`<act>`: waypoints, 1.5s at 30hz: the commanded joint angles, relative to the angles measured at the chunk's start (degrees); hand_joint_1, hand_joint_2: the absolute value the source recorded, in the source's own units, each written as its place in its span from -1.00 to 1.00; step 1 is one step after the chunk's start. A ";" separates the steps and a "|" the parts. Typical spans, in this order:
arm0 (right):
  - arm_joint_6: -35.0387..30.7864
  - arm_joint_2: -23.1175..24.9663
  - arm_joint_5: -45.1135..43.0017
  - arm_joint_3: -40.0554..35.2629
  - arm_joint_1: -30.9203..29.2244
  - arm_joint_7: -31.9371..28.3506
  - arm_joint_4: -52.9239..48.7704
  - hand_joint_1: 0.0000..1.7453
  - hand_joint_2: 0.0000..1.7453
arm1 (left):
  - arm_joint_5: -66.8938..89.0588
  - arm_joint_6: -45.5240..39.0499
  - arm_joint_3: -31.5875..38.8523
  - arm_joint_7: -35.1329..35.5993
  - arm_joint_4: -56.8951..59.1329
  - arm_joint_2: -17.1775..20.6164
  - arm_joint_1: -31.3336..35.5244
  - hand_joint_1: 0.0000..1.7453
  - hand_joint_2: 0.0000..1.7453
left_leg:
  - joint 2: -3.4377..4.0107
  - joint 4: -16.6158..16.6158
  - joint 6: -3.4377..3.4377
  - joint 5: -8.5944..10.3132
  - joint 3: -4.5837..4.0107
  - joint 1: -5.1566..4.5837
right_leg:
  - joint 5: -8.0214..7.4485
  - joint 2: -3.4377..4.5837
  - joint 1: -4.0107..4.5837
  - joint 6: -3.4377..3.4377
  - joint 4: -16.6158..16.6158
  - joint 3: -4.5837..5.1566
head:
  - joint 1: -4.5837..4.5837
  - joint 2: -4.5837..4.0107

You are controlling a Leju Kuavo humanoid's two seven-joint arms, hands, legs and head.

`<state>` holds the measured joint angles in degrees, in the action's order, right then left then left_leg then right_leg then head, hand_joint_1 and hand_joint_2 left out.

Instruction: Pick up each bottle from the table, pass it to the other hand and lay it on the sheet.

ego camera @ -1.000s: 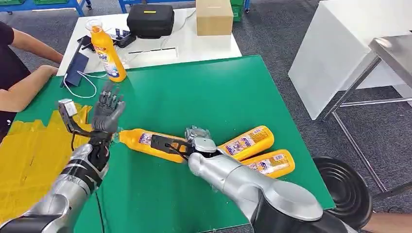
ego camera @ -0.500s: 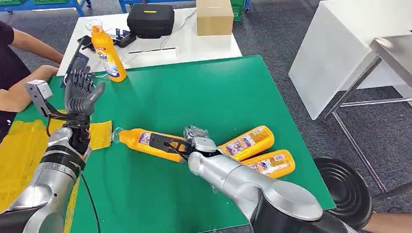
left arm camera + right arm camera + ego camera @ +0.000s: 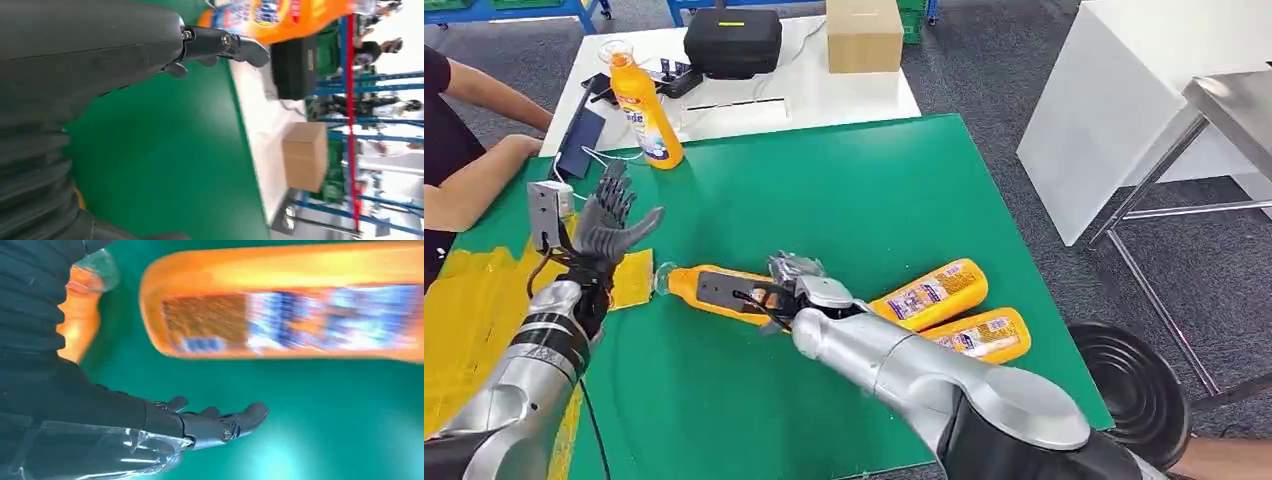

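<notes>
Several orange bottles are on the green table [image 3: 844, 190]. One stands upright [image 3: 644, 105] at the back left. One lies in the middle [image 3: 689, 288], its clear cap toward the yellow sheet [image 3: 474, 320]. Two more lie side by side at the right [image 3: 929, 293] [image 3: 979, 335]. My right hand [image 3: 792, 282] hovers over the middle bottle's base end; in the right wrist view its fingers [image 3: 220, 427] are stretched out with nothing in them, and a blurred bottle [image 3: 300, 305] lies beyond. My left hand [image 3: 609, 225] is raised over the sheet's edge, fingers spread and holding nothing.
A person's arm [image 3: 464, 185] rests at the table's left edge. Behind the green table a white table carries a black case [image 3: 732, 40] and a cardboard box [image 3: 864, 35]. A white cabinet [image 3: 1114, 120] and a black stool [image 3: 1129, 390] stand to the right.
My left hand swung out to the left and back a little, staying open. My right hand slid leftward along the middle bottle. The bottles have hardly moved.
</notes>
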<state>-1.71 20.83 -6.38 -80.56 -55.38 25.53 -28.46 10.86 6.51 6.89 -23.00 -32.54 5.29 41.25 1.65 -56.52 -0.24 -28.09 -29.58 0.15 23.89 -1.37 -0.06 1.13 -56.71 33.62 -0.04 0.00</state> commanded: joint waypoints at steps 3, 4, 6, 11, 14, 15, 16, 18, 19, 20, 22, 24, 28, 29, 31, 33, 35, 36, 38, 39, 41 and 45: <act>-1.96 -0.83 -1.83 -2.03 -9.98 -3.35 -11.33 -1.00 1.00 | 0.96 -0.19 3.96 -0.94 4.74 4.44 -2.44 -1.00 1.00 | -0.03 -0.08 -0.01 -0.03 -0.02 0.05 | 0.01 0.18 0.05 0.01 -0.05 0.05 | 0.00 0.00; -2.54 -0.83 -1.79 -1.99 -11.02 -4.14 -12.79 -1.00 1.00 | 0.41 -0.19 5.16 -1.25 4.34 5.15 -3.69 -1.00 1.00 | -0.03 -0.10 -0.01 -0.05 -0.02 0.08 | 0.01 0.22 0.08 0.01 -0.05 0.04 | -0.02 0.00; -2.46 -0.83 -2.19 -1.77 -11.89 -3.37 -14.10 -1.00 1.00 | 0.13 0.92 5.87 -2.12 4.01 6.10 -5.03 -1.00 1.00 | 0.28 -0.10 -0.01 -0.09 -0.04 0.02 | -0.02 0.50 0.00 0.02 -0.14 0.14 | -0.02 0.00; -3.23 -0.83 -2.14 -2.35 -13.22 -5.45 -17.31 -1.00 1.00 | -0.36 2.37 9.10 -2.50 3.65 7.32 -7.88 -1.00 1.00 | 0.15 -0.01 -0.02 -0.01 -0.04 0.01 | 0.00 0.29 0.00 0.00 -0.06 0.11 | -0.02 0.00; -2.91 -0.83 -1.45 -3.31 -12.50 -5.19 -19.52 -1.00 1.00 | 0.01 4.46 9.97 -3.14 3.07 7.25 -9.98 -1.00 1.00 | 0.18 -0.03 -0.03 -0.08 0.06 0.07 | 0.02 0.44 0.04 0.00 -0.07 0.03 | 0.00 0.00; -3.00 -0.83 -1.28 -3.46 -12.31 -5.09 -19.78 -1.00 1.00 | 0.02 5.56 9.91 -2.99 3.21 6.86 -10.42 -1.00 1.00 | 0.17 0.00 -0.02 -0.05 0.05 0.05 | 0.00 0.40 0.03 0.00 -0.04 0.04 | 0.00 0.00; -3.04 -0.83 -1.20 -3.52 -12.14 -5.04 -20.08 -1.00 1.00 | 0.52 6.42 9.45 -2.79 3.20 6.15 -11.45 -1.00 1.00 | 0.16 0.01 -0.02 -0.06 0.09 0.06 | 0.01 0.42 0.04 0.00 -0.02 0.00 | 0.00 0.00; -3.19 -0.83 -1.07 -3.51 -12.10 -4.96 -20.27 -1.00 1.00 | 1.26 7.17 8.70 -2.59 3.27 4.44 -13.29 -1.00 1.00 | 0.07 0.05 0.00 0.00 0.04 -0.01 | 0.01 0.25 -0.03 0.02 -0.03 0.04 | 0.00 0.00; -3.15 -0.83 -1.05 -3.48 -12.12 -4.92 -20.26 -1.00 1.00 | 1.51 6.61 8.77 -3.08 3.09 3.72 -13.96 -1.00 1.00 | 0.01 0.04 -0.01 -0.04 0.14 0.07 | 0.02 0.33 0.04 0.02 0.02 -0.09 | -0.02 0.00; -3.13 -0.83 -1.05 -3.46 -12.12 -4.93 -20.24 -1.00 1.00 | 1.59 6.48 8.75 -3.25 3.07 3.64 -14.04 -1.00 1.00 | -0.03 0.07 0.01 -0.01 0.13 0.02 | 0.02 0.25 -0.01 0.03 0.03 -0.10 | 0.00 0.00; -3.07 -0.83 -1.06 -3.40 -12.17 -5.02 -20.10 -1.00 1.00 | 1.68 7.20 8.65 -2.94 3.11 3.75 -13.86 -1.00 1.00 | 0.02 0.06 0.02 0.00 0.06 -0.03 | 0.02 0.22 -0.04 0.03 0.02 -0.01 | -0.02 0.00; -3.12 -0.83 -0.99 -3.43 -12.14 -5.00 -20.03 -1.00 1.00 | 1.70 8.89 8.11 -2.74 3.19 2.72 -14.86 -1.00 1.00 | -0.04 0.00 0.01 -0.05 0.10 0.04 | 0.03 0.30 0.03 0.04 0.02 -0.09 | 0.00 0.00; -2.91 -0.83 -0.80 -3.63 -12.00 -4.82 -19.76 -1.00 1.00 | 1.30 13.09 6.15 -4.41 1.92 -1.19 -17.75 -1.00 1.00 | -0.15 0.09 0.02 0.00 0.11 -0.07 | 0.06 0.10 -0.07 0.04 0.05 -0.09 | -0.02 0.00; -2.91 -0.83 -0.74 -3.67 -11.90 -4.87 -19.74 -1.00 1.00 | 1.02 14.17 5.68 -4.67 1.35 -1.79 -18.15 -1.00 1.00 | -0.11 0.09 0.02 0.01 0.09 -0.09 | 0.05 0.09 -0.08 0.04 0.04 -0.06 | 0.00 0.00; -2.95 -0.83 -0.71 -3.69 -11.84 -4.88 -19.76 -1.00 1.00 | 1.03 13.99 5.57 -4.68 1.13 -2.08 -18.18 -1.00 1.00 | -0.14 0.03 0.02 -0.01 0.05 -0.05 | 0.05 0.11 -0.04 0.03 0.02 -0.04 | 0.00 0.00; -2.95 -0.83 -0.70 -3.70 -11.84 -4.89 -19.78 -1.00 1.00 | 0.92 14.19 5.64 -4.48 1.11 -1.88 -18.03 -1.00 1.00 | -0.18 -0.03 0.01 -0.02 -0.01 0.00 | 0.04 0.09 0.01 0.03 0.01 -0.01 | -0.04 0.00; -2.88 -0.83 -0.65 -3.65 -11.80 -4.83 -19.76 -1.00 1.00 | 0.46 15.66 5.01 -3.96 0.17 -1.76 -18.26 -1.00 1.00 | -0.18 -0.05 -0.01 -0.03 0.01 0.04 | 0.04 0.14 0.04 0.01 0.01 -0.04 | -0.02 0.00; -2.81 -0.83 -0.61 -3.68 -11.75 -4.86 -19.76 -1.00 1.00 | 0.16 16.21 4.71 -3.80 -0.15 -1.90 -18.38 -1.00 1.00 | -0.10 -0.01 -0.01 -0.02 0.01 0.00 | 0.02 0.17 0.00 0.00 0.01 0.00 | -0.02 0.02; -2.85 -0.83 -0.54 -3.69 -11.47 -4.87 -19.64 -1.00 1.00 | -0.19 16.80 3.65 -3.75 -1.08 -2.56 -18.53 -1.00 1.00 | -0.15 -0.01 -0.02 -0.01 0.02 0.01 | 0.03 0.14 0.01 -0.01 0.01 -0.02 | 0.00 0.00; -2.71 -0.83 -0.51 -3.72 -11.37 -4.78 -19.50 -1.00 1.00 | -0.09 16.76 2.85 -3.67 -1.52 -2.72 -18.64 -1.00 1.00 | -0.20 0.00 -0.01 0.00 0.01 0.01 | 0.03 0.08 0.01 0.00 0.02 -0.02 | 0.00 0.00; -2.68 -0.83 -0.39 -3.76 -11.13 -4.90 -19.14 -1.00 1.00 | -0.35 16.61 2.11 -3.33 -1.94 -3.18 -18.48 -1.00 1.00 | -0.12 0.00 0.00 0.01 -0.03 -0.02 | 0.01 0.09 -0.01 0.01 0.01 0.05 | 0.00 0.00; -2.67 -0.83 -0.32 -3.76 -10.95 -4.92 -18.75 -1.00 1.00 | -0.76 16.67 1.98 -3.23 -1.96 -2.99 -18.57 -1.00 1.00 | -0.16 -0.01 0.01 -0.01 0.01 0.02 | 0.03 0.10 0.03 0.02 0.03 -0.02 | 0.00 0.00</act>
<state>-4.76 20.81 -6.84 -81.96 -64.71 20.46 -47.52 10.75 23.08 11.43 -26.88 -33.86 3.85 22.05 1.72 -56.51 -0.24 -28.09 -29.59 0.12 23.89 -1.22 -0.08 1.13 -56.72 33.69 -0.04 0.00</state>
